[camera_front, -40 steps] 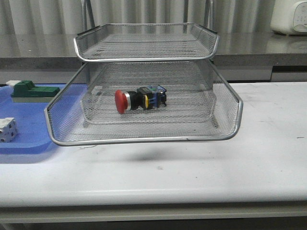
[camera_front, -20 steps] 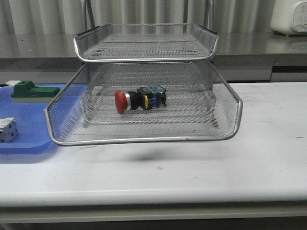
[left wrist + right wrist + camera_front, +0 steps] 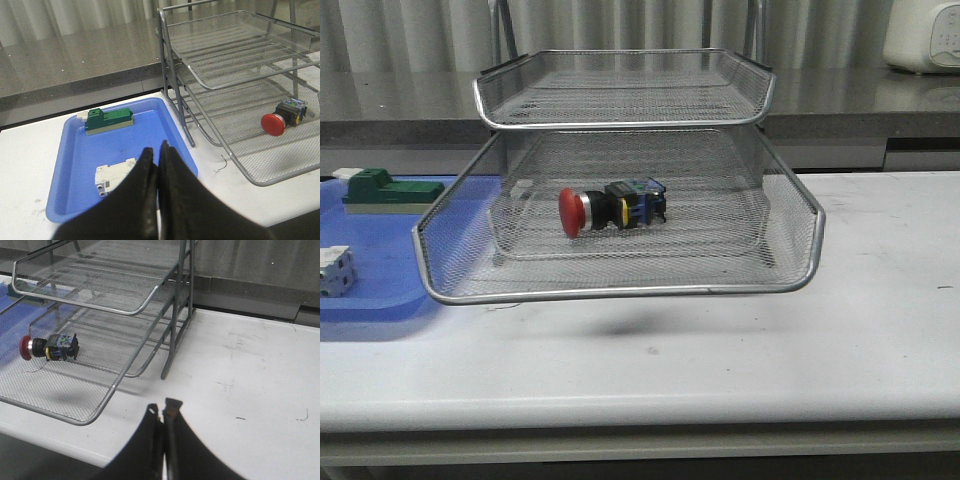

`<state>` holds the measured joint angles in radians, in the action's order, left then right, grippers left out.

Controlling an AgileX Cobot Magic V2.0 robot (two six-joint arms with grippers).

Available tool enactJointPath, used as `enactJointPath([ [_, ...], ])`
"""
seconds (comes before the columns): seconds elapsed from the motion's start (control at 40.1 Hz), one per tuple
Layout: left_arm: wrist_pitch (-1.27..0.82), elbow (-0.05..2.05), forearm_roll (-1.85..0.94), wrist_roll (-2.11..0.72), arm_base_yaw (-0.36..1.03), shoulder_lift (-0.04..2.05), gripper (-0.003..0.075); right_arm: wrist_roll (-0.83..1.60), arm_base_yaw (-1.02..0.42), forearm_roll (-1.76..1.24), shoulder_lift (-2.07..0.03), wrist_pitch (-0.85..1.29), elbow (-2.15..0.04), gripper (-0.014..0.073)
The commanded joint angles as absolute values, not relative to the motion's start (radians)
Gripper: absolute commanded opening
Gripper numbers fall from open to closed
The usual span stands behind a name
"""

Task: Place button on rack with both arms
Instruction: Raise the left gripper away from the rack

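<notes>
Silver wire-mesh letter rack (image 3: 620, 270) with chrome rims; small push-button (image 3: 610, 209) with red mushroom head, silver collar, black, blue and yellow body. Flat blue plastic tray (image 3: 75, 165) holding a green block (image 3: 107, 120) and a white block (image 3: 114, 176). White worktop (image 3: 720, 360), faintly scuffed; black wedge-shaped left tool (image 3: 156, 157) and right tool (image 3: 163, 412).

A white, lightly scuffed tabletop (image 3: 840, 330) is filling the foreground, its pale front edge running across the bottom. Behind it a grey speckled stone counter (image 3: 400, 100) is stretching from side to side. Pale pleated curtains (image 3: 420, 35) are hanging behind the counter, and a white rounded appliance (image 3: 923, 35) is sitting at its far right.
</notes>
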<state>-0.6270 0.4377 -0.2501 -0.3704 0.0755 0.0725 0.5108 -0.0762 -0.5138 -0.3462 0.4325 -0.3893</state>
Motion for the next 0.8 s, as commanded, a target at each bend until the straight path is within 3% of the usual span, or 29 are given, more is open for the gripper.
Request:
enactJointPath([
  [0.0,-0.553,0.461,-0.269,-0.362,0.074,0.084,-0.0019,0.512,-0.077,-0.529,-0.351,0.364,-0.418,-0.006],
  [0.574,-0.553,0.461,-0.269,-0.362,0.074,0.084,-0.0019,0.512,-0.077,-0.549,-0.362,0.296,-0.418,-0.006],
  [0.774,-0.553,0.461,-0.269,-0.362,0.074,0.084,-0.0019,0.513,-0.077,-0.549,-0.528,0.256,-0.474,-0.006],
])
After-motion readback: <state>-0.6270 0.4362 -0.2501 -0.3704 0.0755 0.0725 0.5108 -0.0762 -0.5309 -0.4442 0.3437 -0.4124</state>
